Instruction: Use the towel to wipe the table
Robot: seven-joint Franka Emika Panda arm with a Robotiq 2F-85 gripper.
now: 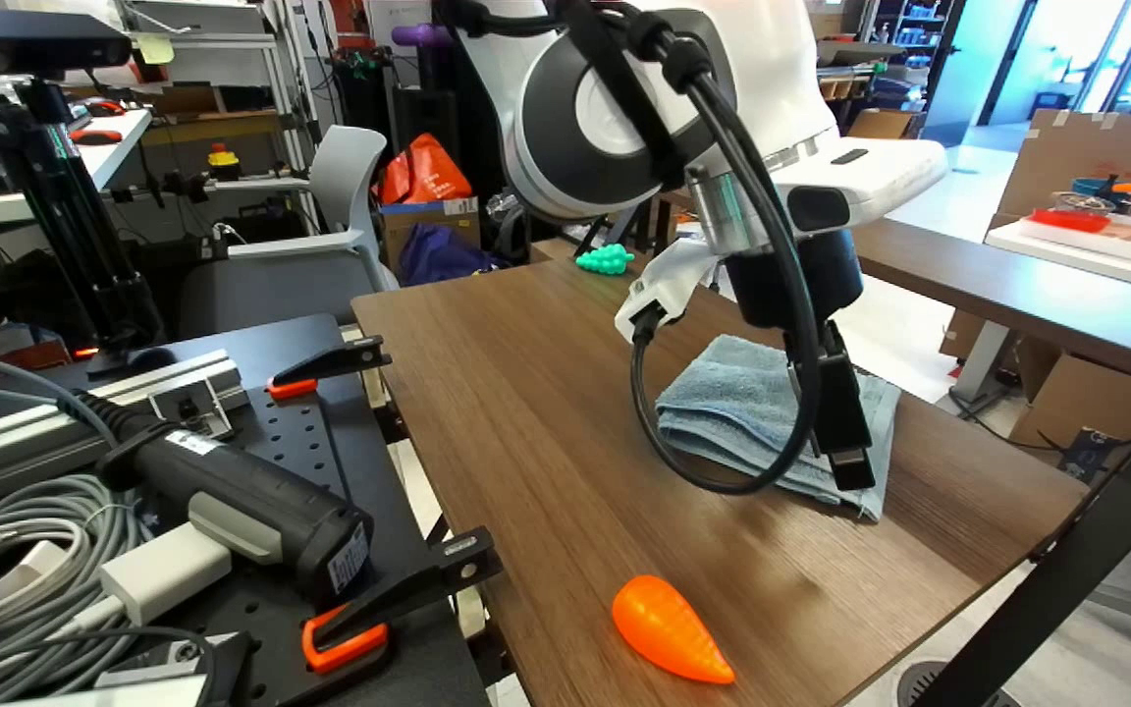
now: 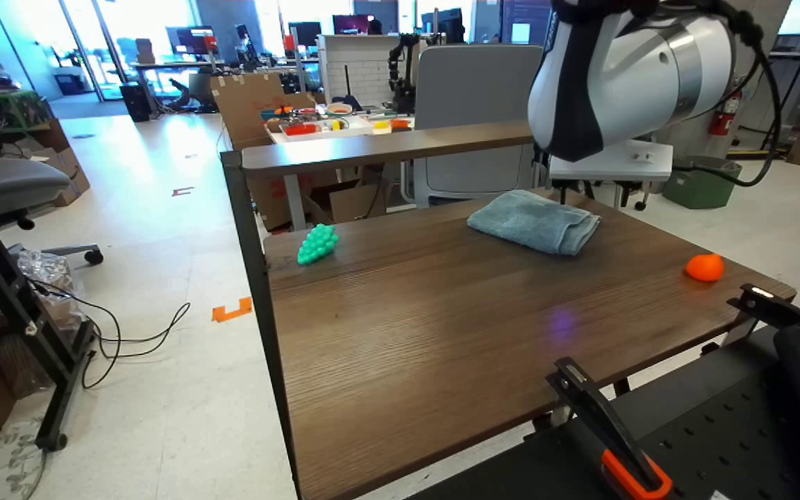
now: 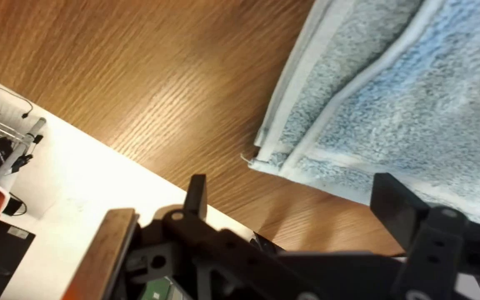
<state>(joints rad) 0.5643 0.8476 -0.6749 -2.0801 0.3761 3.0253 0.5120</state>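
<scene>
blue-grey towel [image 2: 532, 223], brown grain

the tabletop [image 2: 442, 333] is brown, streaked with darker wood grain; a violet glow [image 2: 562, 324] spots it in an exterior view. the towel's pale blue-grey is edged with whitish hems [image 3: 348, 90] in the wrist view. the carrot-like toy [image 1: 669, 628] is plain orange, the bumpy toy [image 2: 317, 244] bright green. the arm [image 2: 643, 76] is white with black and grey bands, the end effector [image 3: 291, 187] black. black clamps [image 1: 428, 587] have orange trim [image 1: 350, 651].

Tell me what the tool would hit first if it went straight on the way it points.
Likely the towel, near a corner, or the table just past its edge; depth below the tool is unclear.
</scene>
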